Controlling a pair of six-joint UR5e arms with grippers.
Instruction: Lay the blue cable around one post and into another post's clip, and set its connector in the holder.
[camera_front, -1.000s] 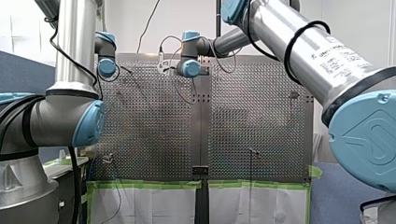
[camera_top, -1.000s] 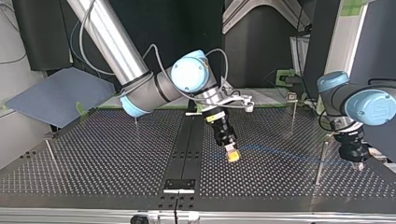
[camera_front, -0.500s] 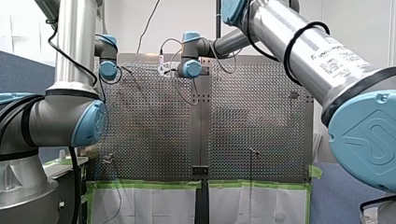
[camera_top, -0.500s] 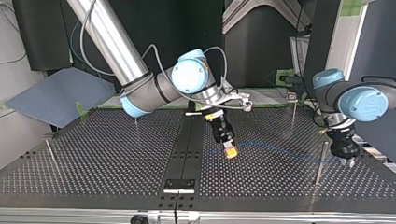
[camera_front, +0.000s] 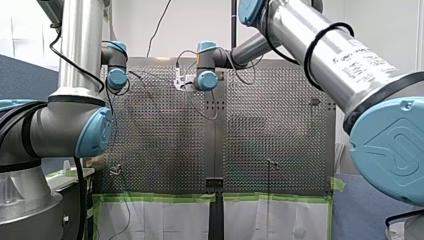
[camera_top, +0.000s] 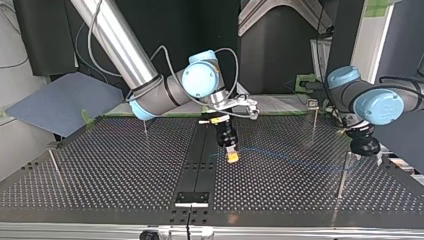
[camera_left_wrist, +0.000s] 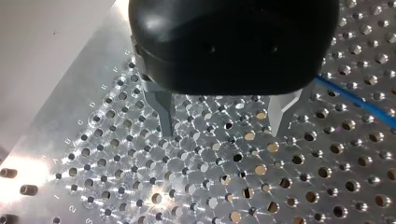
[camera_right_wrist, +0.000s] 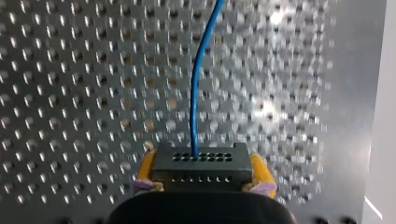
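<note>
**Two-arm cable routing, mid-task.** The right hand (camera_top: 232, 156) is closed on the connector (camera_right_wrist: 201, 164). Its yellow pads (camera_right_wrist: 145, 169) press the block's two short ends, so the cable (camera_right_wrist: 198, 79) exits straight ahead, free of the grip. This hold lets the arm steer the cable's end and should keep the connector square when it is set down. In the top view the hand hangs low over the desk (camera_top: 100, 170) near its middle. From it the cable runs as a shallow line toward the post (camera_top: 344, 172) at that view's right (whether it touches the post cannot be told). The left hand (camera_left_wrist: 225, 133) hovers close over the desk just beside that post, its metal fingers (camera_left_wrist: 163, 114) spread and holding nothing. The cable passes beside one finger, not between the two. So placed, the hand looks ready to pinch or guide the cable near the post while the right arm draws it along. The cable is thin, bright blue and gently curved, and probably limp enough to sag if released. The connector is a dark, flat rectangular block with two rows of small holes across its face; the cable enters the upper row near its centre.
</note>
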